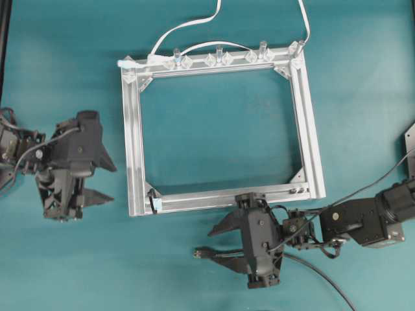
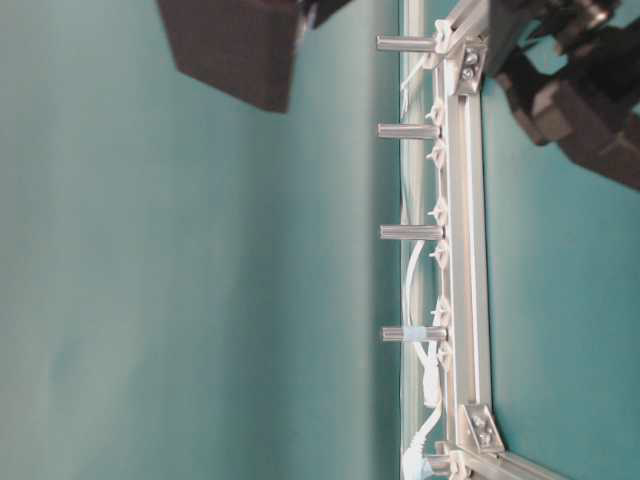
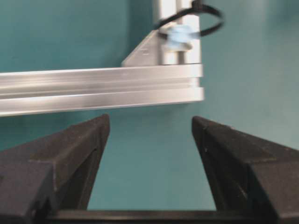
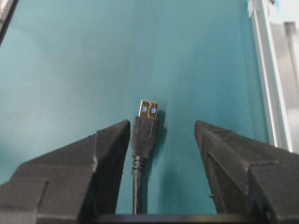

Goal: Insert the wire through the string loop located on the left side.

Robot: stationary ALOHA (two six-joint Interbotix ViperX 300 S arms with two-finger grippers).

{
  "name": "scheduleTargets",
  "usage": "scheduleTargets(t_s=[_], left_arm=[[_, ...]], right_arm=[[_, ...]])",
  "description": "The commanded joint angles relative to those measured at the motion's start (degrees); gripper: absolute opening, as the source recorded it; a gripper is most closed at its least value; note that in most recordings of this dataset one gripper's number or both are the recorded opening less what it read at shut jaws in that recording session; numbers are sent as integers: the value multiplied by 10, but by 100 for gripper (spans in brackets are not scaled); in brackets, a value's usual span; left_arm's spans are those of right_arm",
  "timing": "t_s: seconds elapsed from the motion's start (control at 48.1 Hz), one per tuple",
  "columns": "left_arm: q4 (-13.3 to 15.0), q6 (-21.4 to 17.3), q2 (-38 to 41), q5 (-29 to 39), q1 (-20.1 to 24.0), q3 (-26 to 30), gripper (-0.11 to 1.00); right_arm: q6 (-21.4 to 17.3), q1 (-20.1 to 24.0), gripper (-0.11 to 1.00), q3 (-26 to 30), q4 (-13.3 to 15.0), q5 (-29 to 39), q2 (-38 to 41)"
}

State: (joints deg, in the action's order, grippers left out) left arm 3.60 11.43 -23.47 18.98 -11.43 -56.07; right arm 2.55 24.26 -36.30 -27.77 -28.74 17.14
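The wire (image 4: pixel 145 133) is a thin black cable that ends in a dark plug with a metal tip. It lies on the teal table between the jaws of my right gripper (image 4: pixel 162 124), close to the left finger, with a gap on its other side. That gripper is open, just below the frame's bottom rail (image 1: pixel 227 197), and the plug (image 1: pixel 201 253) pokes out to its left. The string loop (image 3: pixel 205 21), with a pale blue bit (image 3: pixel 180 37) at its base, sits on the frame's bottom-left corner (image 1: pixel 154 202). My left gripper (image 1: pixel 110 181) is open and empty, left of that corner.
The silver frame (image 1: pixel 133 129) lies flat in the middle of the table. Clear clips and upright posts (image 1: pixel 219 57) line its far rail, and a white flat cable (image 1: pixel 188 26) runs along them. The black cable (image 1: pixel 324 278) trails off to the lower right.
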Motion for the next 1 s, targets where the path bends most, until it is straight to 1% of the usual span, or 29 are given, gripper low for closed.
scheduleTargets(t_s=[0.0,0.166,0.395,0.79,0.977], left_arm=[[-1,6,1,-16,-13,12,76],[-1,6,11,-20,-18,18,77],[-1,7,18,-21,-18,20,87],[-1,7,18,-21,-18,18,87],[-1,7,18,-20,-18,18,87]], right_arm=[[0,2,62,12,-2,2,-5],[0,3,62,21,-3,11,10],[1,3,62,42,-2,45,33],[1,3,62,43,-2,51,48],[1,4,60,44,-2,70,48]])
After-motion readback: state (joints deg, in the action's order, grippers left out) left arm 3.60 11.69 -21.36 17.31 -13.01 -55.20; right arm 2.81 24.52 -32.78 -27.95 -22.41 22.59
